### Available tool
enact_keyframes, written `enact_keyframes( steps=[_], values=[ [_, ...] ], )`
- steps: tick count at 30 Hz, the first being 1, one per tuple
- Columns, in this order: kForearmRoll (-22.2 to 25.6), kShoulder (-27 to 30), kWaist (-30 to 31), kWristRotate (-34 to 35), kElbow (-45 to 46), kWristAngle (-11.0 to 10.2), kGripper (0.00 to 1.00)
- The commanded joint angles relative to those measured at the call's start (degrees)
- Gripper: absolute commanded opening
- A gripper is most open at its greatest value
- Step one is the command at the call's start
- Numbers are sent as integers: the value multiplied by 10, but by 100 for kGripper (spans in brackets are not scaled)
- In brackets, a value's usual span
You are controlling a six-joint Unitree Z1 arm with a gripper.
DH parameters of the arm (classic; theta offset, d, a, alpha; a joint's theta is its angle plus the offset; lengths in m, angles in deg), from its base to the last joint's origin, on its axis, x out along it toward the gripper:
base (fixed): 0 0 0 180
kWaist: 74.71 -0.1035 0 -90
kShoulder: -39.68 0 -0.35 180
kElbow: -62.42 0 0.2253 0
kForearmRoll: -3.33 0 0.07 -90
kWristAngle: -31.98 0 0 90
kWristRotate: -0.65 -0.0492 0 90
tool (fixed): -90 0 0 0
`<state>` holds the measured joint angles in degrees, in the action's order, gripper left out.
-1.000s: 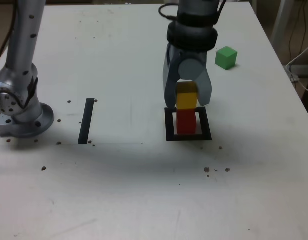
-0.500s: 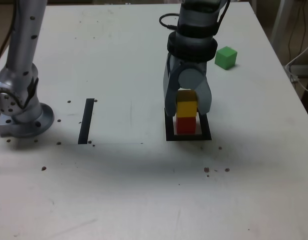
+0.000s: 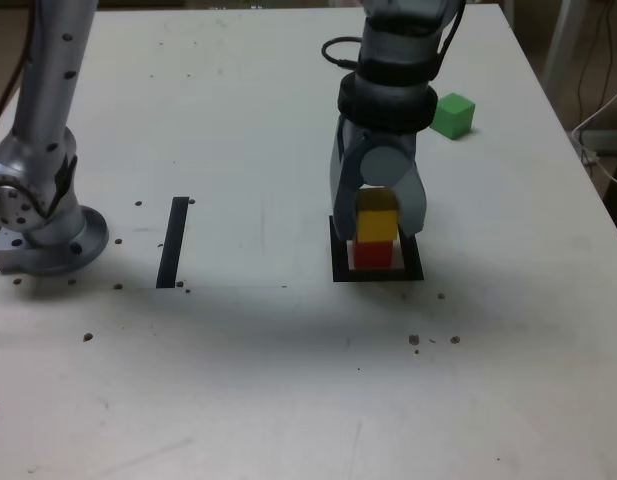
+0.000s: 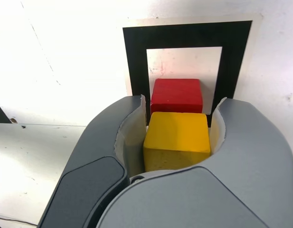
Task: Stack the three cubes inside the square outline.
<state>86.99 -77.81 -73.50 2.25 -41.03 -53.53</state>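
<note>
In the exterior view the red cube (image 3: 372, 255) sits inside the square outline (image 3: 340, 271), a black tape frame with a white centre. The yellow cube (image 3: 376, 224) is directly on top of the red one, and my gripper (image 3: 376, 228) is shut on it with a finger on each side. Whether the two cubes touch or a thin gap is left is not clear. The wrist view shows the yellow cube (image 4: 177, 140) between my fingers (image 4: 132, 137), with the red cube (image 4: 177, 95) and the square outline (image 4: 184, 35) below. The green cube (image 3: 452, 115) lies apart at the back right of the exterior view.
A straight black tape strip (image 3: 173, 242) lies on the white table at the exterior view's left. The arm's silver base (image 3: 38, 225) stands at the far left edge. Small dark specks dot the table surface.
My gripper has come down with the yellow cube, bringing it onto the top of the red cube. The green cube has not moved.
</note>
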Motion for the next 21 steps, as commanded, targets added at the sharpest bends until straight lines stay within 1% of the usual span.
enact_keyframes(
  steps=[1, 3, 4, 6, 15, 18, 21],
  values=[
    [-4, -3, 1, 1, 4, 1, 72],
    [-7, -4, 1, 1, 7, 1, 85],
    [-8, -3, 1, 1, 8, 1, 89],
    [-8, -3, 1, 1, 10, 1, 93],
    [-5, 6, -1, 1, 19, -3, 97],
    [-3, 15, -7, 1, 27, -9, 99],
    [0, 27, -17, 1, 32, -20, 99]
  ],
)
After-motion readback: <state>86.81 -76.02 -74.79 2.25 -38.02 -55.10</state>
